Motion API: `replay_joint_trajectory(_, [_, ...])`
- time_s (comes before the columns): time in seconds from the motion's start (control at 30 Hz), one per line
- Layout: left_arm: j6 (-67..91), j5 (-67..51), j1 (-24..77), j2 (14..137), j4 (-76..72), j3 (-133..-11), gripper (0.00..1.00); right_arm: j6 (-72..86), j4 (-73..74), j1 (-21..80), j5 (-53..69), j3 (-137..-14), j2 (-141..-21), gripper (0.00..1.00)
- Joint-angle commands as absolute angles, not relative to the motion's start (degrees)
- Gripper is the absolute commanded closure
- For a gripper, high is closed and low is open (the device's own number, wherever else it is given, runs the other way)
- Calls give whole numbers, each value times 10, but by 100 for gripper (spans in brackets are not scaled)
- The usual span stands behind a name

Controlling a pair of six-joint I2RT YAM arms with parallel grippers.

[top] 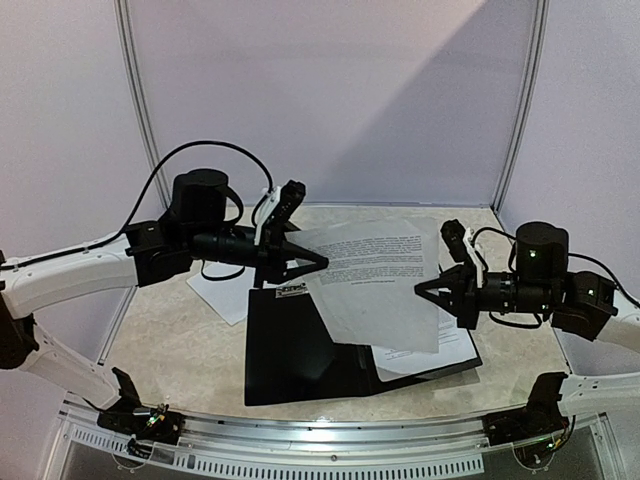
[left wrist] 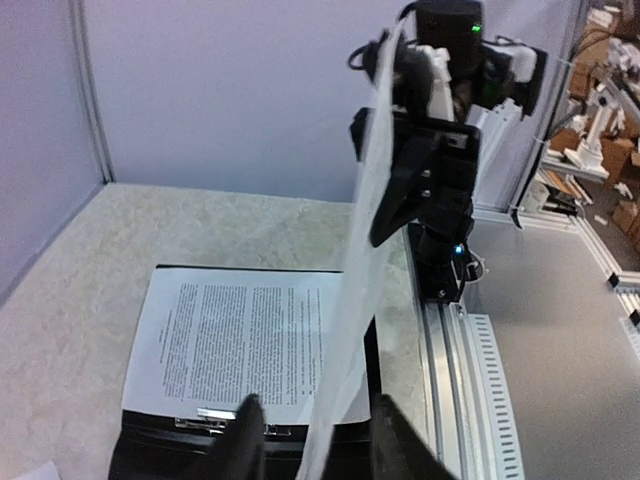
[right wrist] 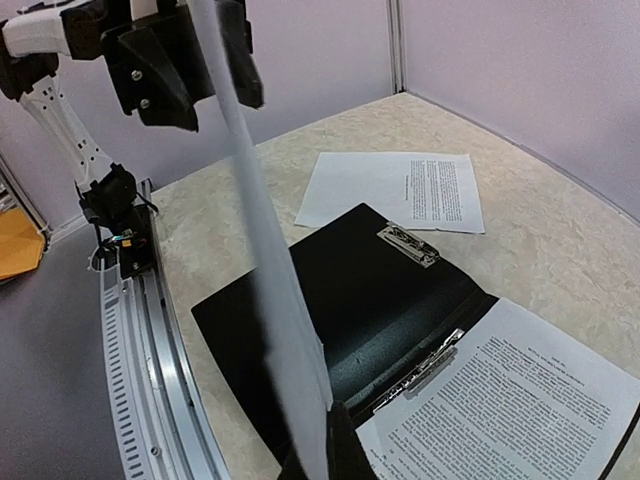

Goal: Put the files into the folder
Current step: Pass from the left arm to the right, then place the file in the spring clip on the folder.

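The black folder [top: 300,350] lies open on the table, with one printed sheet [top: 440,345] on its right half. A second sheet of the files [top: 375,285] hangs in the air above it, stretched between both grippers. My right gripper [right wrist: 335,442] is shut on that sheet's [right wrist: 270,280] right edge. My left gripper [left wrist: 318,445] stands open, and the sheet [left wrist: 365,250] passes edge-on between its fingers [left wrist: 245,440] without being pinched. A third sheet [top: 225,295] lies on the table left of the folder, also in the right wrist view [right wrist: 400,190].
The folder's metal clips [right wrist: 408,245] show by its inner spine and at the back edge of its left half. A slotted aluminium rail [top: 320,440] runs along the near table edge. Booth walls with corner posts [top: 140,110] close in the back and sides.
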State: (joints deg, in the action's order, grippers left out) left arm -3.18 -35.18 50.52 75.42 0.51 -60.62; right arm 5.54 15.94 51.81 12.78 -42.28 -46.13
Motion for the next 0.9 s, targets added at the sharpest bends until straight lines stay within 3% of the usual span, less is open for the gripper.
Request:
replay_joint_trajectory(0.0, [-6,-276,513,794,63,-639,51,103,210,519,79,-459,-462,100])
replay_joint_trajectory(0.1, [-4,-188,511,802,69,-631,40,135,366,481,27,-588,-523,100])
replay_joint_trajectory(0.3, [-2,-94,500,821,84,-624,36,142,566,341,101,-754,-636,100])
replay_joint_trajectory(0.53, [6,14,494,848,116,-631,36,158,629,231,190,-744,-710,100])
replay_joint_trajectory(0.87, [8,100,479,859,129,-632,37,196,662,226,277,-778,-724,100])
